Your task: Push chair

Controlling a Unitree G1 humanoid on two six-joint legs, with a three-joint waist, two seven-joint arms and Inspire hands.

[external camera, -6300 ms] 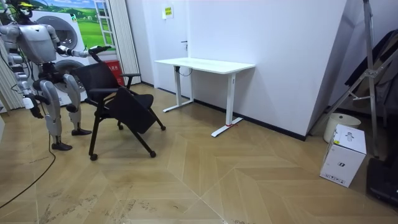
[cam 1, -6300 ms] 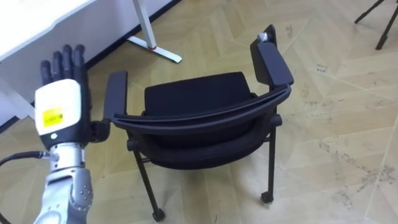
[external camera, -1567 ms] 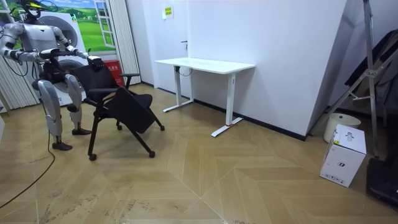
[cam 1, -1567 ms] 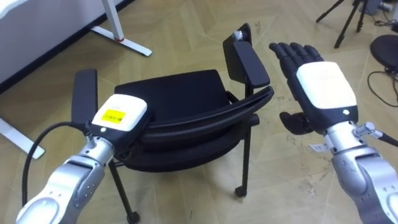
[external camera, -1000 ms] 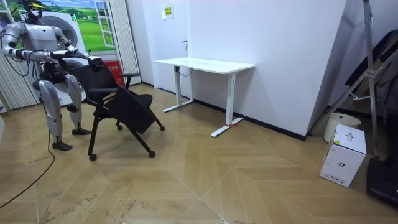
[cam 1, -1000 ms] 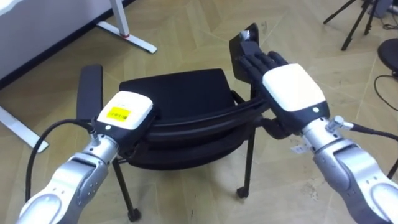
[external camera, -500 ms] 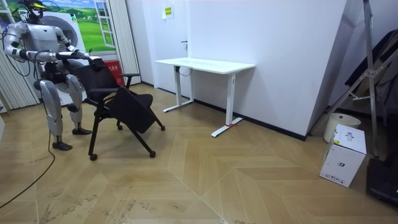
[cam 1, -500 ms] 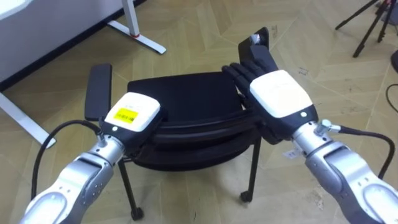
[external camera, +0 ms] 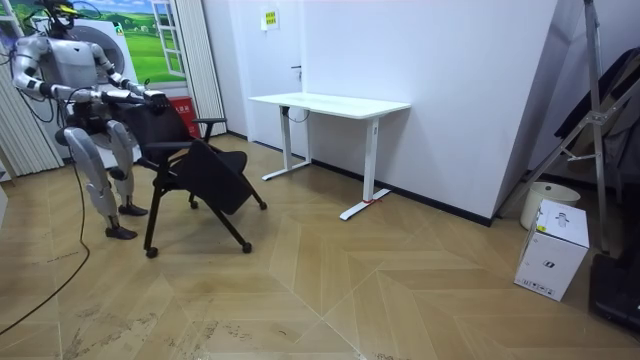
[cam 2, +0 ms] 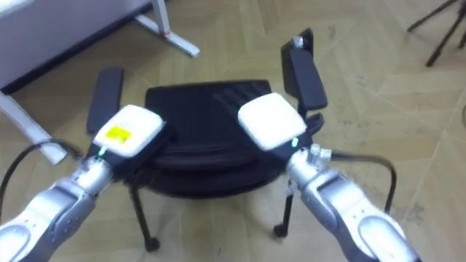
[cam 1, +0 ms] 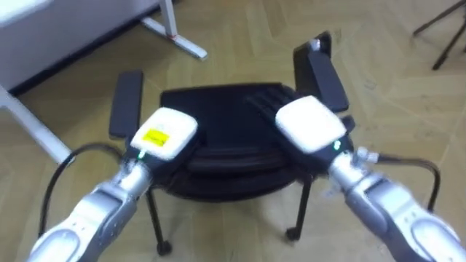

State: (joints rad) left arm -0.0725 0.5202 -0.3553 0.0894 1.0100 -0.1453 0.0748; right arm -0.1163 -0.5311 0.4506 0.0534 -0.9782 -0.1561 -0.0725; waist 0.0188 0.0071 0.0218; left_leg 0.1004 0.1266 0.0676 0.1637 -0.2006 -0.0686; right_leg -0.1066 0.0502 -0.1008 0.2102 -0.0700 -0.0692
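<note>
A black chair (cam 1: 218, 109) on castors stands just before me, its seat facing away, with an armrest (cam 1: 127, 113) on the left and another (cam 1: 325, 78) on the right. My left hand (cam 1: 166, 133) sits on the left part of the backrest's top edge, fingers curled over it. On the right part rests my right hand (cam 1: 309, 125), its dark fingers (cam 1: 263, 102) stretched straight over the edge toward the seat. In the room view I stand behind the chair (external camera: 200, 170) at the room view's left, both arms reaching to its back.
A white desk (external camera: 330, 104) stands by the wall beyond the chair; its leg and foot (cam 1: 175, 33) show at the upper left. Dark tripod legs (cam 1: 440, 29) cross the floor at the upper right. A white box (external camera: 555, 250) sits far off at the room view's right.
My right hand has come up onto the backrest. The left hand has closed on the backrest. In the room view I have stepped closer behind the chair.
</note>
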